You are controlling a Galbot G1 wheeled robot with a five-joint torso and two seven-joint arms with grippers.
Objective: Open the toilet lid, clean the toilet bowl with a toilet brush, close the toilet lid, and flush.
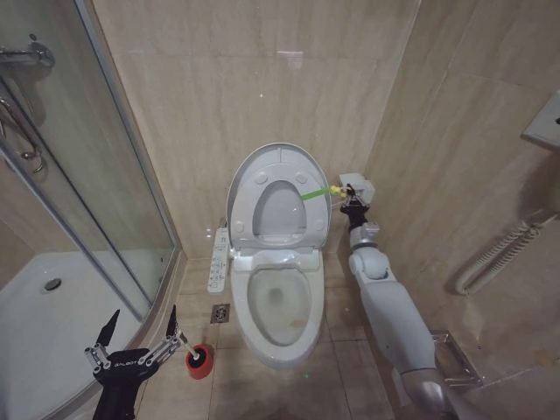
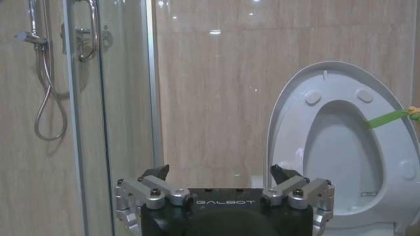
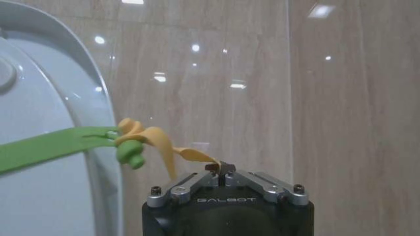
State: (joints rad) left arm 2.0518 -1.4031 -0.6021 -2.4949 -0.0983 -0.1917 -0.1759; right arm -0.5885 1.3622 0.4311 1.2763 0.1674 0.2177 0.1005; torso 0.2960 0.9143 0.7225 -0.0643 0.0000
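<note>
From the head, the toilet lid (image 1: pixel 278 194) stands up; the toilet bowl (image 1: pixel 280 306) holds water. The toilet brush (image 1: pixel 186 348) sits in its red cup (image 1: pixel 199 360) beside the spread left gripper (image 1: pixel 140 337). On the left wrist, fingers (image 2: pixel 157 173) gape. On the right wrist, the right gripper (image 3: pixel 223 169) pinches a yellow strap (image 3: pixel 164 145).

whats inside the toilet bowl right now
The toilet bowl stands open, lid raised. Inside shows bare white ceramic with faint brownish staining at the bottom. No brush is in it. The drain passage is hidden.

Black "GALBOT"-marked claw (image 1: pixel 140 346), white arm (image 1: pixel 394 315)
</note>
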